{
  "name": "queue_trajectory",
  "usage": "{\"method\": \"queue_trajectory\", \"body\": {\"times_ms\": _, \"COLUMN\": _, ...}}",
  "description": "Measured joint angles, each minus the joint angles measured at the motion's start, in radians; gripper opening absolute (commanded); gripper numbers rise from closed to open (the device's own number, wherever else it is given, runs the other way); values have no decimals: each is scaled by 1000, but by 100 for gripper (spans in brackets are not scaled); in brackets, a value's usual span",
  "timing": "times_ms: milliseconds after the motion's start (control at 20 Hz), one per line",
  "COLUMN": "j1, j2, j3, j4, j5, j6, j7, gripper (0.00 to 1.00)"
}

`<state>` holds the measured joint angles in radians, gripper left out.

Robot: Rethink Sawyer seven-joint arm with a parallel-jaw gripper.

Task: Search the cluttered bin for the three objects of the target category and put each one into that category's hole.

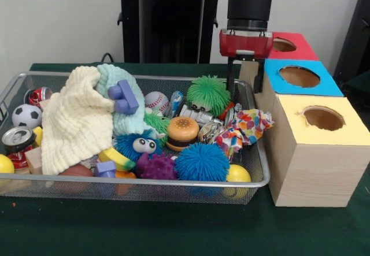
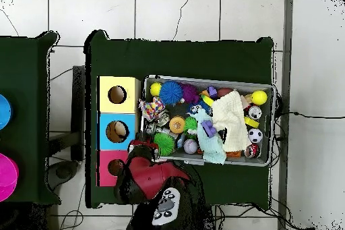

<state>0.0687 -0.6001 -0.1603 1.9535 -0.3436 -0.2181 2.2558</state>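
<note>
The wire mesh bin [image 1: 144, 182] is full of toys; it also shows in the overhead view [image 2: 269, 126]. My gripper [image 1: 244, 88] hangs open and empty at the bin's far right corner, between the bin and the wooden box. The red-surround hole [image 1: 283, 44] is just behind and to the right of it, and shows in the overhead view [image 2: 116, 167] beside my arm [image 2: 148, 173]. No orange toy figure shows plainly. A small orange piece [image 1: 123, 175] lies low at the bin's front under a purple block; I cannot tell what it is.
A cream cloth [image 1: 75, 120] and a mint cloth [image 1: 118, 94] cover the bin's left half. A toy burger [image 1: 182, 132], green [image 1: 208, 93] and blue [image 1: 202, 161] spiky balls lie near the gripper. The blue-surround hole [image 1: 299, 76] and the yellow-surround hole [image 1: 323, 118] are nearer on the box.
</note>
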Motion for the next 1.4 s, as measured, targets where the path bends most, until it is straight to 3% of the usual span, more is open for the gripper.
{"method": "queue_trajectory", "body": {"times_ms": 600, "j1": 44, "j2": 120, "j3": -106, "j4": 0, "j5": 80, "j6": -89, "j7": 1, "gripper": 100}}
{"method": "queue_trajectory", "body": {"times_ms": 1200, "j1": -55, "j2": 153, "j3": -53, "j4": -4, "j5": 37, "j6": -151, "j7": 1, "gripper": 100}}
{"method": "queue_trajectory", "body": {"times_ms": 1400, "j1": -52, "j2": 188, "j3": -57, "j4": -18, "j5": 31, "j6": -186, "j7": 1, "gripper": 100}}
